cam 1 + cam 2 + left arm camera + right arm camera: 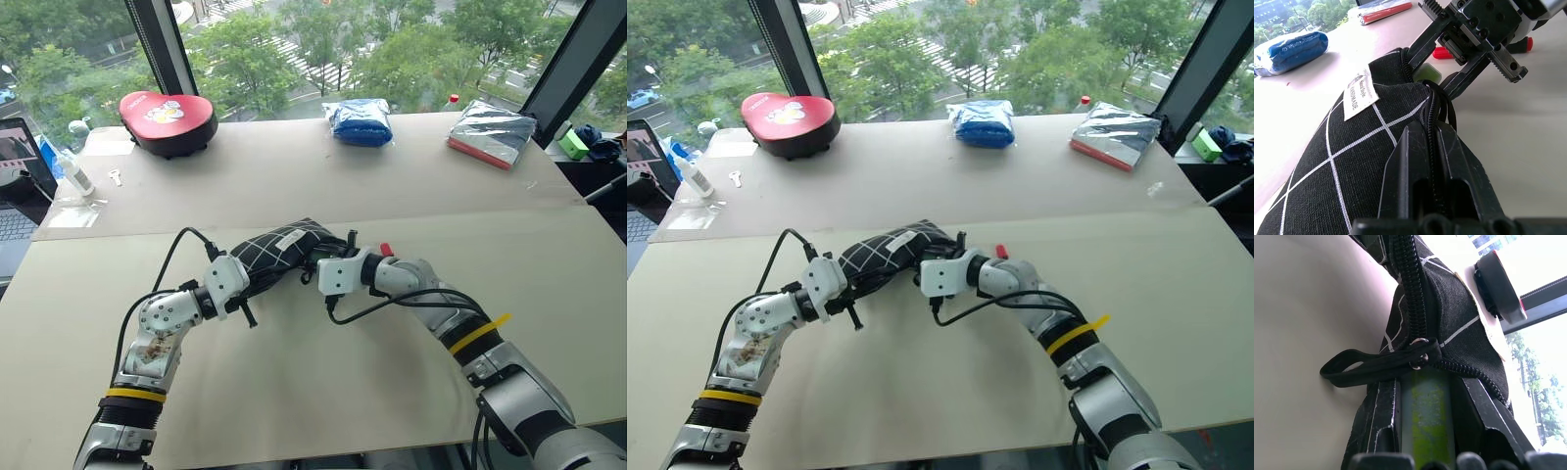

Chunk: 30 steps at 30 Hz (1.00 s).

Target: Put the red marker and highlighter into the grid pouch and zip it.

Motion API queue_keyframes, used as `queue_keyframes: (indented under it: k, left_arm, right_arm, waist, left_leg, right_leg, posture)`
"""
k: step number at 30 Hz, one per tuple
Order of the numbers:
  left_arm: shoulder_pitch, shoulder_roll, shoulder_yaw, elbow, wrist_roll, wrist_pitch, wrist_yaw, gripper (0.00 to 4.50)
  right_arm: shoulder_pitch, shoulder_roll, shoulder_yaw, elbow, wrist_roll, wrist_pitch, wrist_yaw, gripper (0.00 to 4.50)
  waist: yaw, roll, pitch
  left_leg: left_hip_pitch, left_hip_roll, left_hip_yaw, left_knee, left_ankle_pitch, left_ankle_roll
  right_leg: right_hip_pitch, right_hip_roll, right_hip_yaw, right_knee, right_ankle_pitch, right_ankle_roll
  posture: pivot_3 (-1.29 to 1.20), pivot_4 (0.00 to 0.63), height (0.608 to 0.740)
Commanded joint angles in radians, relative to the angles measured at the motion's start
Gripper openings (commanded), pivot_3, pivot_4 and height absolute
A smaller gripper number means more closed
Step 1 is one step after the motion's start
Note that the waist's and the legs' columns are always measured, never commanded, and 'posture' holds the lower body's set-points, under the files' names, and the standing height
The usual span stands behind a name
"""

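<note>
Pushing the highlighter (1427, 416) into the grid pouch (279, 253) mouth, right fingers (1382, 423) clamped on it; left fingers (1410, 171) pinching pouch's zipper edge; red marker (386, 250) lying on table (323, 372) behind the right gripper (338, 257)

High-rise office: laptop (15, 196), window (323, 39)

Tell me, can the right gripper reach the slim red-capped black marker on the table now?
Probably not yet: the right gripper holds the light-green highlighter at the black grid pouch mouth. The red marker lies just behind it, unblocked.
</note>
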Motion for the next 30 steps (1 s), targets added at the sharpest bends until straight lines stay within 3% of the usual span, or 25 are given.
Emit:
queue_keyframes:
  k: [1, 3, 7, 17, 23, 26, 30]
  left_arm:
    - [-0.025, -0.013, -0.01, -0.033, -0.023, -0.024, -0.003, 0.0]
    - [-0.024, -0.015, -0.009, -0.033, -0.024, -0.023, -0.003, 0.0]
    - [-0.025, -0.034, 0.009, -0.04, -0.052, 0.005, 0.018, 0.0]
    - [-0.043, -0.097, 0.073, -0.078, -0.208, 0.201, 0.084, 0.0]
    - [-0.087, -0.122, 0.132, -0.077, -0.312, 0.338, 0.14, 0.0]
    - [-0.096, -0.119, 0.138, -0.078, -0.315, 0.354, 0.146, 0.0]
    - [-0.089, -0.102, 0.125, -0.092, -0.29, 0.353, 0.134, 0.0]
  right_arm:
    - [-0.017, 0.01, 0.005, -0.017, -0.001, -0.069, 0.008, 1.03]
    - [-0.012, 0.012, -0.024, -0.027, 0.056, -0.035, 0.047, 2.03]
    - [-0.034, 0.002, -0.084, -0.017, 0.072, -0.011, 0.028, 3.24]
    - [-0.063, -0.103, -0.146, -0.028, 0.087, -0.058, 0.068, 3.24]
    - [-0.036, -0.196, -0.196, -0.174, 0.276, 0.011, 0.284, 3.24]
    - [-0.029, -0.242, -0.246, -0.257, 0.393, 0.137, 0.377, 3.24]
    - [0.032, -0.33, -0.355, -0.451, 0.658, 0.53, 0.509, 3.24]
  waist:
    - [0.0, 0.0, 0.0]
    - [0.0, 0.0, 0.0]
    - [0.0, 0.0, 0.0]
    - [0.001, 0.0, 0.0]
    - [0.002, 0.0, 0.0]
    - [0.003, 0.0, 0.0]
    - [0.01, 0.0, 0.0]
  left_leg:
    - [0.0, 0.0, 0.0, 0.0, 0.0, 0.0]
    - [0.0, 0.0, 0.0, 0.0, 0.0, 0.0]
    - [0.0, 0.0, 0.0, 0.0, 0.0, 0.0]
    - [0.0, 0.0, 0.0, 0.0, 0.0, 0.0]
    - [-0.001, 0.0, 0.0, 0.001, 0.0, 0.0]
    - [-0.001, 0.0, 0.0, 0.001, 0.0, 0.0]
    - [-0.002, 0.0, 0.0, 0.001, 0.0, 0.0]
  right_leg:
    - [0.0, 0.0, 0.0, 0.0, 0.0, 0.0]
    - [0.0, 0.0, 0.0, 0.0, 0.0, 0.0]
    - [0.0, 0.0, 0.0, 0.001, 0.0, 0.0]
    - [0.0, 0.0, 0.0, 0.001, 0.0, 0.0]
    - [0.0, 0.0, 0.001, 0.001, 0.0, 0.0]
    - [0.0, 0.0, 0.001, 0.001, 0.0, 0.0]
    - [0.0, -0.001, 0.0, 0.0, 0.0, 0.0]
  posture:
    - [0.0, 0.15, 0.74]
    - [0.0, 0.15, 0.74]
    - [0.0, 0.15, 0.74]
    - [0.0, 0.15, 0.74]
    - [0.0, 0.15, 0.74]
    - [0.0, 0.15, 0.74]
    - [0.0, 0.15, 0.74]
